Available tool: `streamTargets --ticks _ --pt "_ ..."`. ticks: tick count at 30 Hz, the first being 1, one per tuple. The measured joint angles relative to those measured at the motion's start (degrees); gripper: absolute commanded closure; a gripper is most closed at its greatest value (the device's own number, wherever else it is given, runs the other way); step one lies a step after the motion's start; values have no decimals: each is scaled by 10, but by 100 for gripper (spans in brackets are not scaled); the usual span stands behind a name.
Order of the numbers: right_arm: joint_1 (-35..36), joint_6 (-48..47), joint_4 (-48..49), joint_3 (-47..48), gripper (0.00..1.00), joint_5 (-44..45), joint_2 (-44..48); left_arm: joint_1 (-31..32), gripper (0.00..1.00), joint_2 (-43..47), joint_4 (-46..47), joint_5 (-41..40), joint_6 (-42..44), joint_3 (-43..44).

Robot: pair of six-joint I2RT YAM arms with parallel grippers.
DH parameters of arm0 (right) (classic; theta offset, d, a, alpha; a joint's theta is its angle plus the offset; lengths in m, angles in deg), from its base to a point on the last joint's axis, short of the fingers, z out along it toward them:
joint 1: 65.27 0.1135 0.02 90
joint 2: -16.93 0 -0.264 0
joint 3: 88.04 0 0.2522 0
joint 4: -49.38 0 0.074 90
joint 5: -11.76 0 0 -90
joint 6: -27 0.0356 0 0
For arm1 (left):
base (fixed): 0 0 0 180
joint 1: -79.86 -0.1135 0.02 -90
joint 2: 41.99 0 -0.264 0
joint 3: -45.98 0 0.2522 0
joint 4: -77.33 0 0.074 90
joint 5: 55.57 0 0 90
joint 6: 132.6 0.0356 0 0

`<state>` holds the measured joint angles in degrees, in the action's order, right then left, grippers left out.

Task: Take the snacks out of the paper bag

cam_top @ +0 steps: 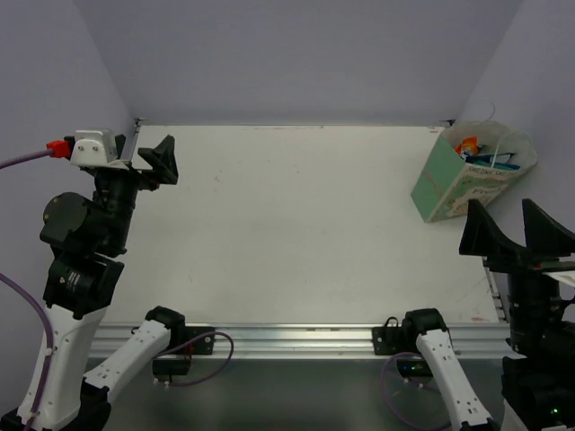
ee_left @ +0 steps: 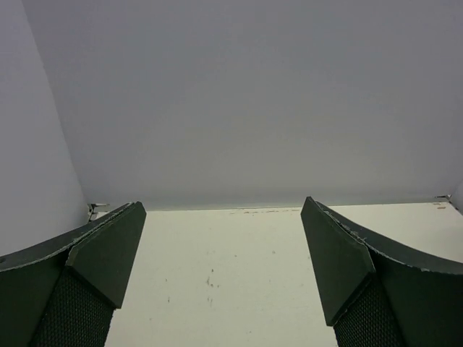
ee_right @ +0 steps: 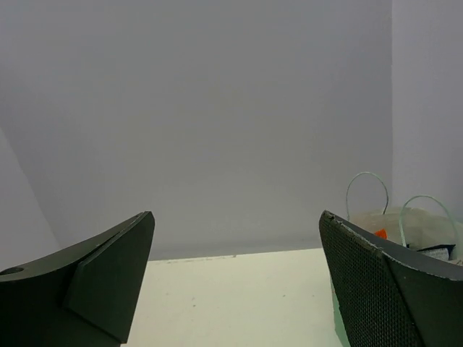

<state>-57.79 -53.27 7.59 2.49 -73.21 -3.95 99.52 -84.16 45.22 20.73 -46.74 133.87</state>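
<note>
Overhead view, left to right. The left gripper (cam_top: 154, 162), a black two-finger claw on the white-and-black left arm, is raised over the far left corner of the flat white rectangular tabletop (cam_top: 296, 206). Its wrist view shows the left gripper (ee_left: 222, 206) with jaws spread wide and nothing between them, only bare tabletop and the pale grey-lilac back wall (ee_left: 239, 101) beyond. The middle of the tabletop carries no object. At the far right corner stands the pale mint-green paper carrier bag (cam_top: 446, 190) with white string handles. Its printed side panel faces the near edge, and its mouth is open upward, close to the right wall. Glossy snack packets (cam_top: 470, 146) lie inside the mouth: an orange-red one, white and dark blue ones beside it. Their number cannot be told. The black two-finger right gripper (cam_top: 505, 220) is raised near the right edge, just on the near side of the bag and not touching it. In its wrist view the right gripper (ee_right: 237, 217) is likewise wide open and empty, with the paper carrier bag (ee_right: 362, 217) beyond the right finger.
</note>
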Motion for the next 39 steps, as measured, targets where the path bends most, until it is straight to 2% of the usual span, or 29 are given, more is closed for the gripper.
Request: streamTargets --ticks 6,10,18,23,28,31,39 --pt "0 37 -29 6 1 23 -47 0 0 -3 -1 5 -14 -2" --pt "0 80 -57 13 1 40 -130 0 0 -18 -5 15 -28 -3" --pt "-6 203 -138 102 1 184 -409 0 0 -62 -40 47 -59 -9" --pt "-51 262 -171 182 2 214 -584 0 0 -67 -63 71 -75 -23" --pt "-90 294 -200 271 13 246 -719 0 0 -51 -73 84 -87 -42" --pt "-94 296 -195 287 21 281 -752 0 0 -41 -76 87 -88 -51" --pt "-82 297 -198 351 20 300 -771 0 0 -35 -88 88 -88 -65"
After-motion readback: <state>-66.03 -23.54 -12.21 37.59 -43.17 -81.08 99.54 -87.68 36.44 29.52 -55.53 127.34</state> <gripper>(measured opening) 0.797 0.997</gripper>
